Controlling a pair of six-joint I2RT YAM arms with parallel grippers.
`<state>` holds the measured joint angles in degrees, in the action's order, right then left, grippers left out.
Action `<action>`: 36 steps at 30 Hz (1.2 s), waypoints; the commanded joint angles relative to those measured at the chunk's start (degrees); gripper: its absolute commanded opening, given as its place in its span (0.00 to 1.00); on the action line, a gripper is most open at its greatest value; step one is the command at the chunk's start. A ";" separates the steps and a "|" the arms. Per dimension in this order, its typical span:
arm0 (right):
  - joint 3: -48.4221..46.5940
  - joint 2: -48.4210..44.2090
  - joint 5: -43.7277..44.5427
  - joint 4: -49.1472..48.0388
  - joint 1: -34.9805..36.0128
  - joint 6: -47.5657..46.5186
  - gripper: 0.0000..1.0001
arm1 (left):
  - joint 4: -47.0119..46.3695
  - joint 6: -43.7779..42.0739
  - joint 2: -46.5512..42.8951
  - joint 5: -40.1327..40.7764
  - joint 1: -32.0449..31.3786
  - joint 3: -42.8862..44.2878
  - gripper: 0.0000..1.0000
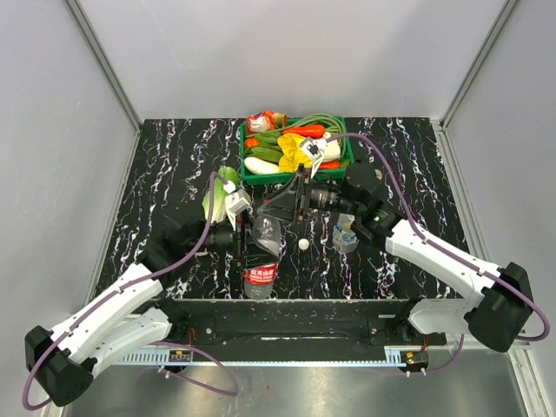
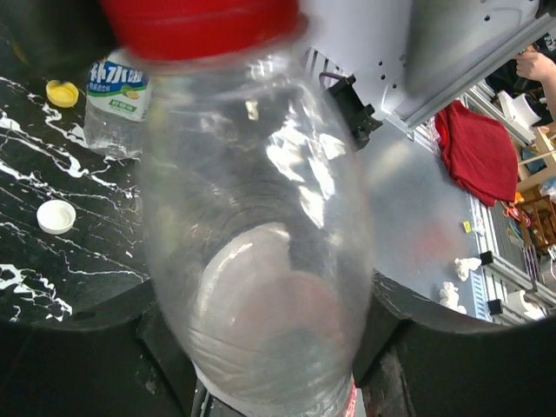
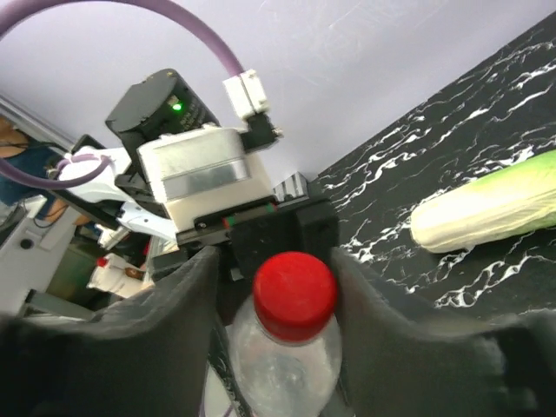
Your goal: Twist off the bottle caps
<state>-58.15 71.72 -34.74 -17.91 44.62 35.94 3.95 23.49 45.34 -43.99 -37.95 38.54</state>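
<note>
The right hand (image 3: 276, 276) has its dark fingers (image 3: 187, 313) narrowly on either side of the red cap (image 3: 294, 295). I cannot tell if they press on it. The cap is glossy, round and seated on the neck of a clear bottle (image 1: 261, 274). The left hand (image 2: 269, 339) grips this bottle around its body at mid-worktop, its base toward the near edge.

A white cap (image 1: 303, 245) lies loose just right of the bottle. A yellow cap (image 2: 62, 92) lies beside a small labelled bottle (image 1: 345, 237), which stands uncapped.

Farther back, a green basket (image 1: 256, 180) holds mixed vegetables (image 1: 287, 143). The black marbled worktop (image 1: 174, 156) stretches on both sides toward the pale walls (image 1: 52, 130).
</note>
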 commanded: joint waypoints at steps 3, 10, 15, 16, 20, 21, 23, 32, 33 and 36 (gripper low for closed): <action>-1.26 0.08 -4.98 -7.14 0.29 3.35 0.10 | -1.66 -2.04 0.98 0.48 -0.89 3.29 0.59; 0.23 -3.51 -0.08 -3.01 0.20 -0.17 0.00 | 0.71 -3.09 -2.36 6.62 -0.89 1.98 0.94; 1.98 -8.52 7.74 -0.19 0.20 -2.72 0.00 | 1.50 -2.74 -5.09 8.22 -0.89 0.39 0.99; 2.42 -9.31 9.24 -0.28 0.12 -2.90 0.00 | 1.16 -2.57 -5.18 7.69 -0.89 -0.04 0.99; 3.83 -12.83 12.94 0.07 0.20 -3.51 0.00 | -2.87 -0.90 -3.69 2.00 -0.89 -1.89 0.99; 4.01 -13.45 13.55 -0.02 0.20 -3.60 0.00 | -5.67 0.06 -3.25 0.15 -0.89 -2.50 0.99; 4.45 -14.15 14.52 0.07 0.20 -3.51 0.00 | -10.08 1.91 -1.93 -3.63 -0.89 -3.82 0.99; 5.86 -16.00 16.72 -0.63 0.12 -2.90 0.00 | -12.38 2.00 1.94 -6.02 -2.74 -3.48 0.90; 5.94 -16.09 16.99 -0.63 0.20 -2.90 0.00 | -12.38 2.00 2.12 -6.11 -2.91 -3.56 0.83; 5.94 -16.00 17.43 -0.20 0.20 -2.72 0.00 | -12.47 2.09 2.73 -6.82 -3.09 -3.39 0.60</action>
<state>-51.90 57.19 -19.62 -16.75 44.51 33.58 -4.19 25.52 47.53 -47.88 -40.62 34.35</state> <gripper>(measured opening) 0.384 0.692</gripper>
